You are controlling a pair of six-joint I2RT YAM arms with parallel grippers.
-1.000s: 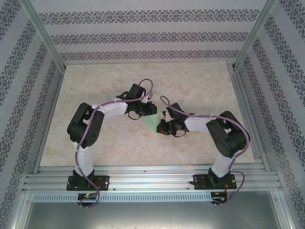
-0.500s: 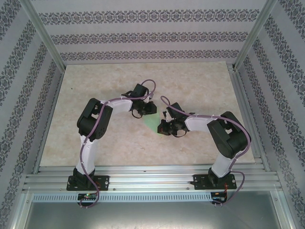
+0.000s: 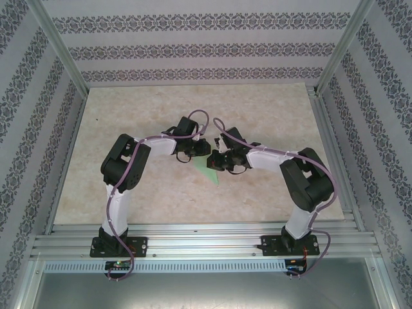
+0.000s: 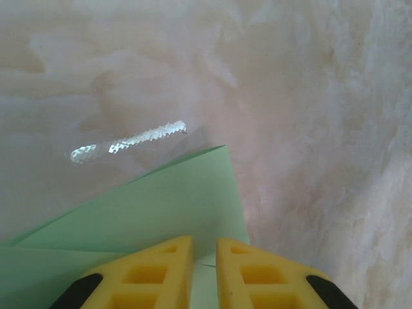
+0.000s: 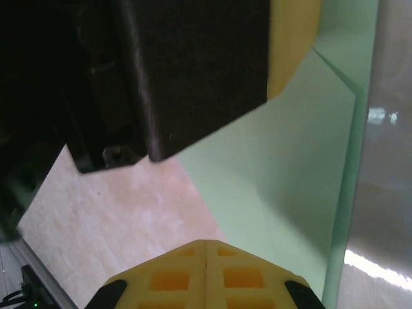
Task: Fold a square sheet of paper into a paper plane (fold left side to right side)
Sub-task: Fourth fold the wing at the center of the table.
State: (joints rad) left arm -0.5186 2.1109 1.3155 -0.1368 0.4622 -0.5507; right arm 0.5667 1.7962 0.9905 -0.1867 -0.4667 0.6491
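Note:
The light green sheet of paper (image 3: pixel 210 172) lies mid-table, folded into a narrow pointed wedge between the two grippers. My left gripper (image 3: pixel 198 153) stands over its far end. In the left wrist view the yellow fingers (image 4: pixel 161 270) are nearly together, with a raised flap of the paper (image 4: pixel 161 206) running into the thin gap at the left gripper (image 4: pixel 204 243). My right gripper (image 3: pixel 217 161) sits just right of it. Seen from the right wrist, the right gripper (image 5: pixel 206 246) is shut and empty, its tip at the paper's (image 5: pixel 283 180) near edge. The left gripper's black body (image 5: pixel 193 71) looms close above.
The marble-patterned tabletop (image 3: pixel 129 122) has free room all round the paper. Aluminium rails (image 3: pixel 206 235) run along the near edge by the arm bases, and patterned walls enclose the other sides. A bright glint (image 4: pixel 129 140) lies on the table beyond the paper.
The right gripper has moved up and left, close to the left gripper. The left arm's elbow swung right. The green paper showing from above has narrowed to a thin wedge.

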